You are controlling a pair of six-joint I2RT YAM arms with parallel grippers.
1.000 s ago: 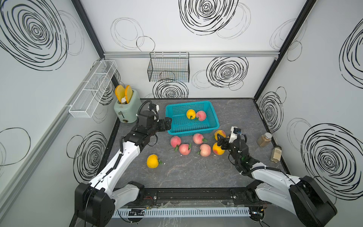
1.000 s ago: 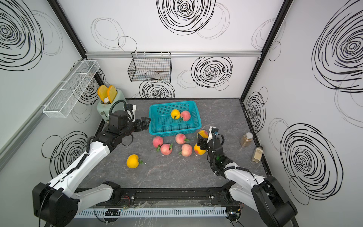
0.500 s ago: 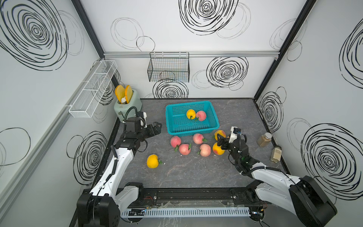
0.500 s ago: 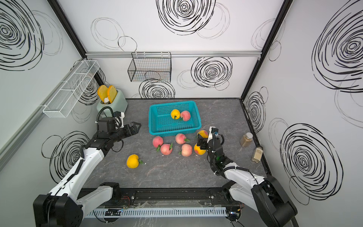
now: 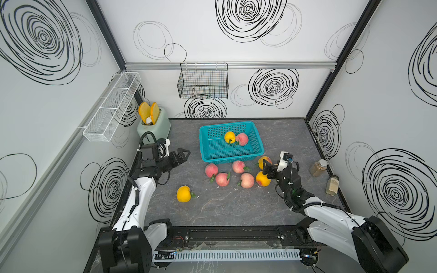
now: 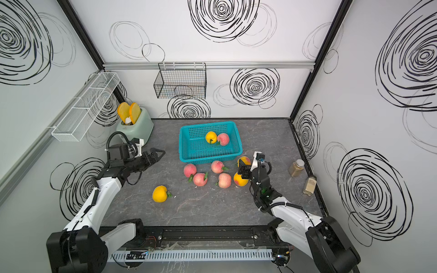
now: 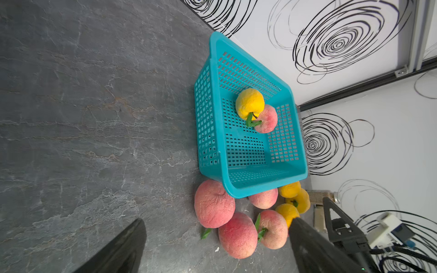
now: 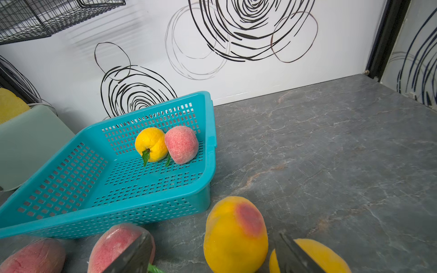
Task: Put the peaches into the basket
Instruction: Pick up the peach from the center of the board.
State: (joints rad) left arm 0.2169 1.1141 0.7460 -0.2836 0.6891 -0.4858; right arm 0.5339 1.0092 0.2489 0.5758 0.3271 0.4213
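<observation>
The teal basket [image 5: 205,154] [image 6: 183,156] stands at mid-table and holds a yellow peach [image 5: 229,137] and a pink peach [image 5: 242,139]. Several pink peaches [image 5: 222,179] and yellow ones [image 5: 262,179] lie in front of it. A lone yellow peach [image 5: 184,193] lies nearer the front left. My left gripper [image 5: 183,154] [image 7: 217,221] hovers open and empty, left of the basket. My right gripper [image 5: 268,168] [image 8: 212,236] is open, low at the cluster's right end. A yellow-orange blushed peach [image 8: 236,234] stands between its jaws with gaps on both sides.
A mint toaster [image 5: 155,126] with orange toast slices stands at the back left. Two spice jars [image 5: 318,167] [image 5: 331,185] stand along the right edge. A black wire basket [image 5: 203,81] hangs on the back wall and a white mesh rack [image 5: 111,108] on the left wall.
My left arm has pulled back from the basket's left side toward the left wall, its jaws opening wider. The right arm and the peaches have not moved.
</observation>
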